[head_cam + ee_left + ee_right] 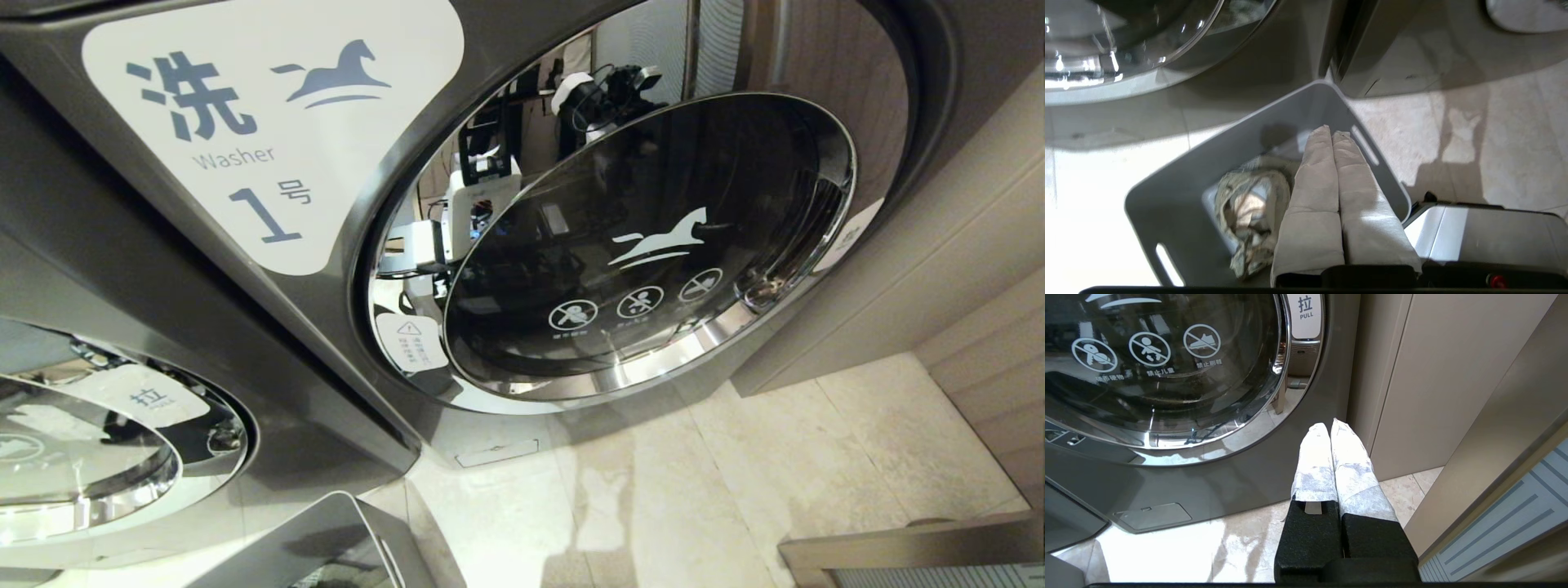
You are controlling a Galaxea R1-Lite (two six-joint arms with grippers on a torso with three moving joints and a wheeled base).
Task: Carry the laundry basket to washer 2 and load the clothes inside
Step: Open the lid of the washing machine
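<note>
From my remote station, the left pincer [1331, 132] reads fully closed: its two cloth-wrapped fingers [1312, 183] lie pressed together with nothing between them. It hangs over the laundry basket [1175, 196], tips pointing toward the basket's far short wall, beside the slot handle [1365, 145] in that wall. The basket stands on the pale tiled floor [1453, 134]. The clothes [1251, 216], a crumpled grey-green bundle, lie on the basket's bottom, just beside the left pincer's fingers and below them; I cannot tell whether fabric and fingers touch.

Beyond the left pincer's tips, past the basket, is the gap between two dark grey washers, with a chrome-ringed glass door [1122, 45] at the upper left of the view. No number is legible on it there.

The right pincer [1331, 426] is likewise closed, empty, its wrapped fingers [1314, 465] together. It hovers above the floor, pointing at the lower corner of the washer labelled "1" [269, 122]; that washer's round door [1163, 371] with its "PULL" tab [1305, 314] is ahead of the pincer and to one side, shut. A beige panel [1433, 396] stands on the other side.

In the head view, a second chrome-ringed door [98, 457] shows beside washer "1", and a corner of the basket appears beneath it.
</note>
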